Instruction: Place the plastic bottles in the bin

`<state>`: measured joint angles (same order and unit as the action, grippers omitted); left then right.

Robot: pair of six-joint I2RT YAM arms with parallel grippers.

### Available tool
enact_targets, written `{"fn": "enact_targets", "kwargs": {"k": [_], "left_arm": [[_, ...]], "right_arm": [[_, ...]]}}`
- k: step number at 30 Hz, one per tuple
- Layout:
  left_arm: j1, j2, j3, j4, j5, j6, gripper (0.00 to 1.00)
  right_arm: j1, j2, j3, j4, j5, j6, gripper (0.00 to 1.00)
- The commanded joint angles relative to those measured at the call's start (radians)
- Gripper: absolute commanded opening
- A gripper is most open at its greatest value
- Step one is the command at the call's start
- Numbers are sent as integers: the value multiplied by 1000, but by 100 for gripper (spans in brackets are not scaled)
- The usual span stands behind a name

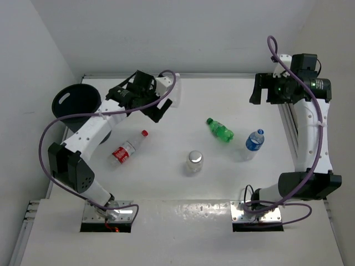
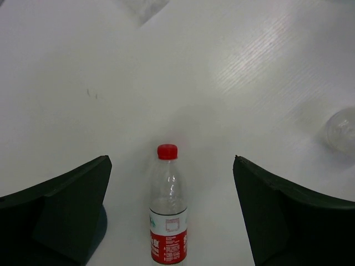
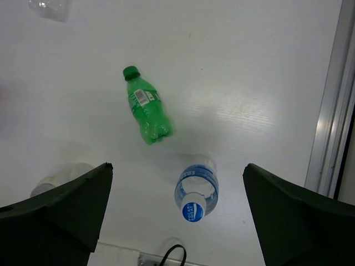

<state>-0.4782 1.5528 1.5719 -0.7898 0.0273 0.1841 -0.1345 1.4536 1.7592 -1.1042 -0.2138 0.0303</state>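
Observation:
The bin (image 1: 75,102) stands at the far left. A clear bottle with red label and cap (image 1: 128,148) lies near it; in the left wrist view this bottle (image 2: 168,216) lies on the table between my fingers, cap pointing away. My left gripper (image 1: 152,105) (image 2: 171,166) is open above the table. The green bottle (image 1: 220,129) (image 3: 147,105) lies mid-table. The blue-capped bottle (image 1: 254,141) (image 3: 197,191) stands upright. The plain clear bottle (image 1: 194,162) (image 2: 341,128) (image 3: 58,177) stands in the middle. My right gripper (image 1: 260,88) (image 3: 177,166) is open, high above the blue-capped bottle.
A metal rail (image 1: 288,127) (image 3: 333,111) runs along the table's right edge. White walls close the back and sides. The arm bases sit on plates at the near edge (image 1: 108,213).

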Motion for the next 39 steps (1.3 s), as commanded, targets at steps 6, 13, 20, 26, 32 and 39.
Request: {"fn": "enact_targets", "kwargs": {"k": [6,13,20,26,32,39], "left_arm": [[15,148,-47,-57,-75,6,99],[47,291,-69,-57,-86,-3,96],[76,391,-87,-57,-158,6,94],[125,454,-96,-75,-146,35,87],[156,454,-96,-75,-41,67,60],[184,351,31,-156,146,92,19]], "right_arm": [[22,-30,-73,-26,-24,-23,100],[29,-50,-153,-39,-22,-73,100],[30,-55,-191,-33,-29,-87,100],[30,-56,-219,-20,-24,-86,100],[30,-59,-241,6,-19,-82,100],[44,-53,-224,10,-19,-75,100]]}}
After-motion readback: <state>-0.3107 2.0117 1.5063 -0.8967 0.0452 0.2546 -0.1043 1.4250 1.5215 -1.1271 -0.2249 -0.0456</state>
